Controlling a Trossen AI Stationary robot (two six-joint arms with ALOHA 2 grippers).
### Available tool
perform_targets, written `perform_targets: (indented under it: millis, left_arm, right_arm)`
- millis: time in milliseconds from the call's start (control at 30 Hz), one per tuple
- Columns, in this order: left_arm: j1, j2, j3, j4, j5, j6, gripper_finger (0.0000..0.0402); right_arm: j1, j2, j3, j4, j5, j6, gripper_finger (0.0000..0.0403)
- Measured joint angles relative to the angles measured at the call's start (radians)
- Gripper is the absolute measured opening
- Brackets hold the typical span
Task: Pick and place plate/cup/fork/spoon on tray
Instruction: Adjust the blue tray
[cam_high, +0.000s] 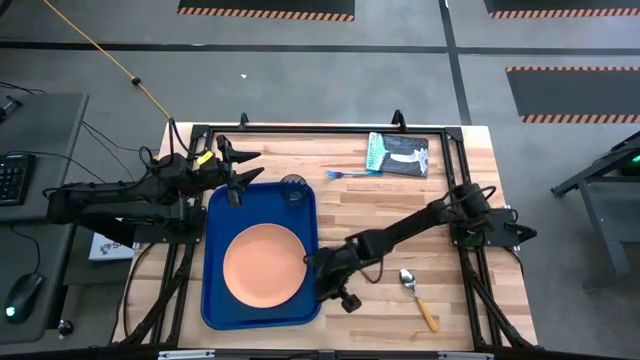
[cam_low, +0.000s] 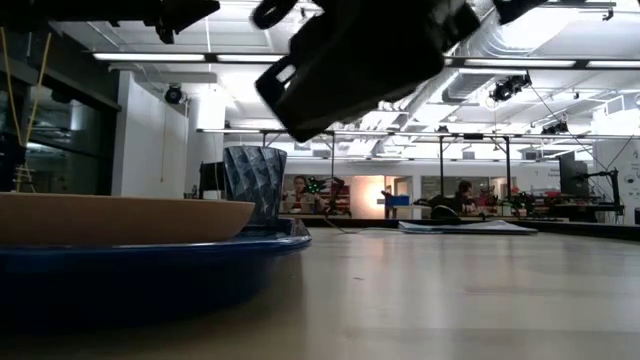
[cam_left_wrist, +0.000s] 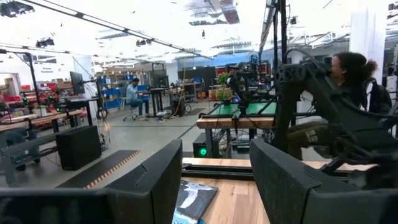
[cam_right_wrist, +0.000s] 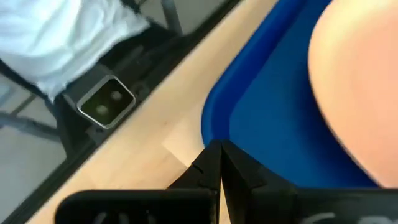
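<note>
The peach-orange plate (cam_high: 263, 265) lies flat on the dark-blue tray (cam_high: 225, 210). The dark grey cup (cam_high: 293, 189) stands upright in the tray's far right corner and also shows in the low view (cam_low: 254, 185). The light-blue fork (cam_high: 345, 174) lies on the table beyond the tray. The spoon (cam_high: 418, 297) lies on the table near the front edge, right of the tray. My right gripper (cam_high: 312, 267) is shut and empty, up in the air over the tray's right rim beside the plate. My left gripper (cam_high: 250, 167) is open and empty above the tray's far left corner.
A teal-and-black packet (cam_high: 400, 155) lies at the table's far side, next to the fork. Bare wood shows between the tray and the spoon. A black frame (cam_high: 330, 130) runs around the table's edges. People show in the room beyond the table.
</note>
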Motion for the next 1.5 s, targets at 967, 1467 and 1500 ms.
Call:
perform_targets:
  millis: [967,1467,1500]
  left_arm:
    - [0.292,0.486,0.174,-1.091,-0.214,-0.423,0.0001]
    - [0.332,0.667,0.174,-1.094,0.01,-0.37,0.0]
    - [0.333,0.679,0.174,-1.092,0.01,-0.37,0.0]
  right_arm:
    - [-0.09,-0.009,0.051,-0.544,0.269,-0.016,0.0]
    - [-0.09,-0.009,0.051,-0.521,0.269,-0.016,0.0]
    - [-0.09,-0.009,0.051,-0.518,0.269,-0.016,0.0]
